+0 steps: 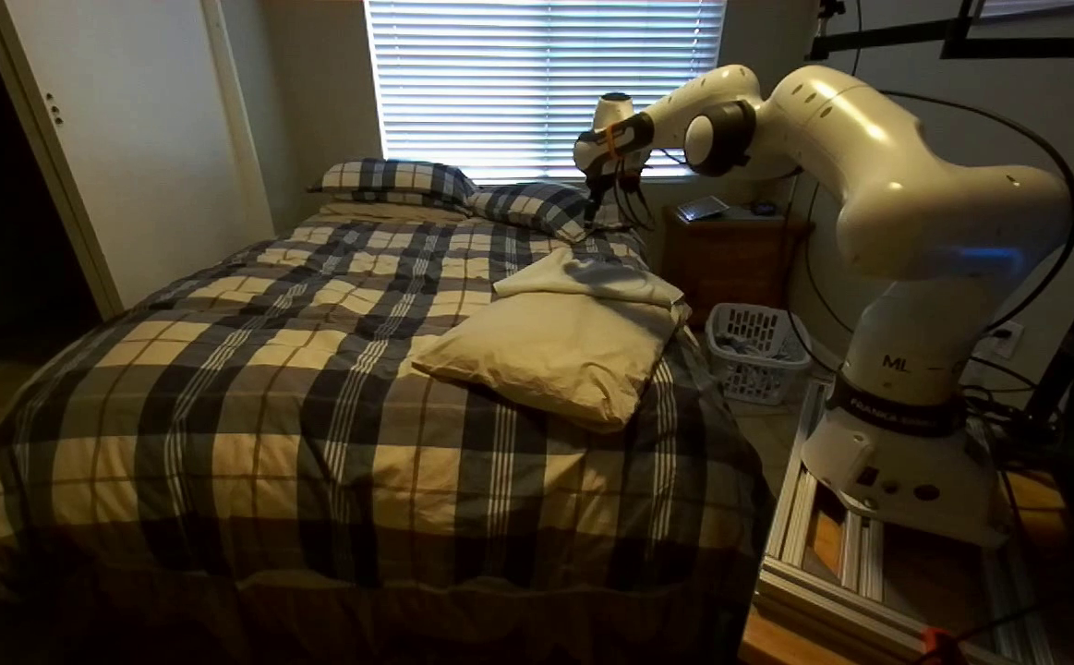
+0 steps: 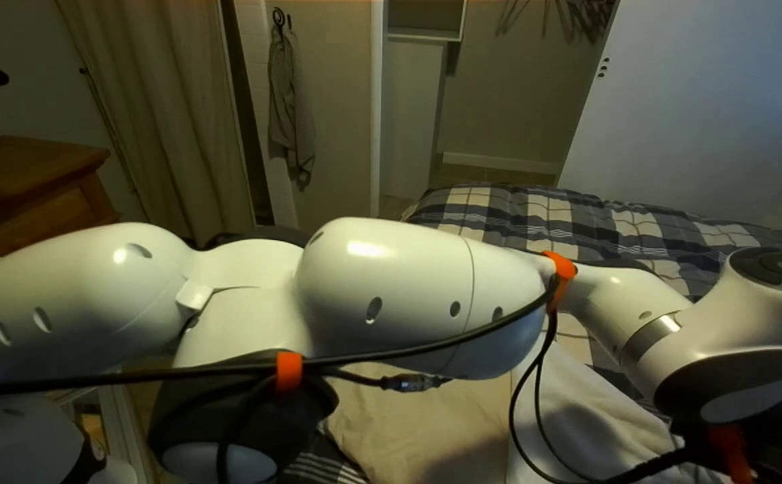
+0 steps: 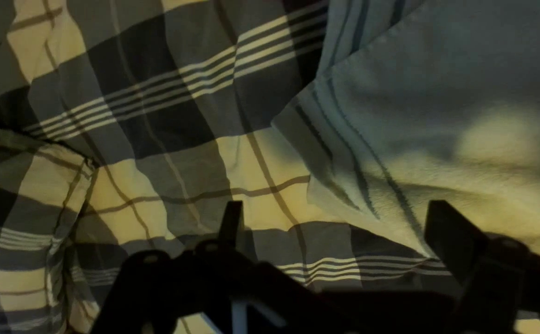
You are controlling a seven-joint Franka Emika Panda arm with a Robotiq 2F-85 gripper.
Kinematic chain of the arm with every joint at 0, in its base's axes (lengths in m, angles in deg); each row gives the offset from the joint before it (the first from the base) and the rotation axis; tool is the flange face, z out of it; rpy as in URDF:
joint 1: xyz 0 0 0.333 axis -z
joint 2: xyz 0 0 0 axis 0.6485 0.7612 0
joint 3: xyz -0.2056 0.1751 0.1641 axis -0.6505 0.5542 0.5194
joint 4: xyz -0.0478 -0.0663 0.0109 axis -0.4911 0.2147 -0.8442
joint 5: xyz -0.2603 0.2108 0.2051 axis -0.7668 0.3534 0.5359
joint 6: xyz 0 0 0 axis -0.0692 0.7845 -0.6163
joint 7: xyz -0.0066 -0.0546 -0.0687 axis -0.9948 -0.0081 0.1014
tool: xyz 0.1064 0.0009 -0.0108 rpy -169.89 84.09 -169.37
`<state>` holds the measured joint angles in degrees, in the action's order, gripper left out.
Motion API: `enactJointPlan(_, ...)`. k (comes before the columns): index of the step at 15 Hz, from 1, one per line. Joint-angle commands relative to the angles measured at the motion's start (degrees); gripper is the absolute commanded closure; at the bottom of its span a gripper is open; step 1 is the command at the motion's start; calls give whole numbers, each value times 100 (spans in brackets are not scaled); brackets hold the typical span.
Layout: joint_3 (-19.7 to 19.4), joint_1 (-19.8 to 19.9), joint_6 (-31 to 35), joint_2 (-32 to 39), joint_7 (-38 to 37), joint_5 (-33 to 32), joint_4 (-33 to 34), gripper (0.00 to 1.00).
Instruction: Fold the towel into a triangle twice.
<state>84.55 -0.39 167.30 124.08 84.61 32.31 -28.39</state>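
1. In an exterior view, a white door (image 1: 130, 102) stands at the left.
2. The worktop (image 1: 250, 397), a made bed in dark, grey and cream plaid, fills the left and middle.
3. Plaid pillows (image 1: 398, 180) lie at its far end, in front of lowered window blinds (image 1: 546, 83).
4. Toward the right edge of the worktop rests a plain cream piece (image 1: 546, 356), shaped like a pillow, one corner pointing left.
5. The towel (image 1: 583, 280) lies rumpled over the far end of that piece, as both exterior views show; the wrist view gives its pale pile, dark stripes along the edge, and a corner pointing left.
6. The hand (image 3: 335, 208) hangs over the worktop between the towel and the nearest of the pillows, its fingers (image 3: 232, 225) spread wide, with plaid showing in the gap. In the wrist view one fingertip overlaps the towel's striped edge; the light there is dim, so I cannot tell whether they touch.
7. A wooden nightstand (image 1: 721, 263) stands beyond the worktop's right side, a white slotted basket (image 1: 754, 383) near it.
8. The white arm (image 1: 869, 162) rises at the far right and reaches left over the worktop; a black cable (image 2: 424, 345) runs along it, held by orange straps (image 2: 289, 372).
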Motion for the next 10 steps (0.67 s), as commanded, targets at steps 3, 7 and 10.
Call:
enactJointPlan(3,93,126,-1751,-817,-643,257,-524,0)
enactJointPlan(7,202,355,-2286,-981,-1112,608,-777,0)
enactJointPlan(10,245,538,-2041,-1021,-1389,855,-1156,0)
